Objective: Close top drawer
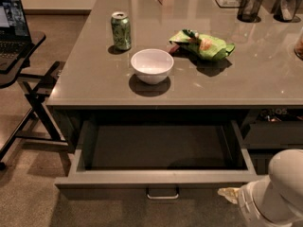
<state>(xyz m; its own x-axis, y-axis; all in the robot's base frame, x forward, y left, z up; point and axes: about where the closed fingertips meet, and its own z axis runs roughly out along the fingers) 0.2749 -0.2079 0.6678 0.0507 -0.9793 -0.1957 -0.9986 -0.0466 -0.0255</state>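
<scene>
The top drawer (156, 178) is pulled far out from under the grey counter. Its lighter grey inner box (161, 148) is open to view and holds nothing. Its dark front faces me, with a small silver loop handle (162, 194) at centre. My gripper (230, 193) shows as a pale yellowish tip on the white arm (277, 193) at the bottom right. It sits just left of the drawer front's right end, below the drawer's top edge and well to the right of the handle.
On the counter (94, 74) stand a white bowl (152, 65), a green can (121, 30), a green snack bag (203, 44) and a black mesh cup (250, 6). A laptop on a black stand (14, 32) is at the left. A narrower drawer (274, 126) is at the right.
</scene>
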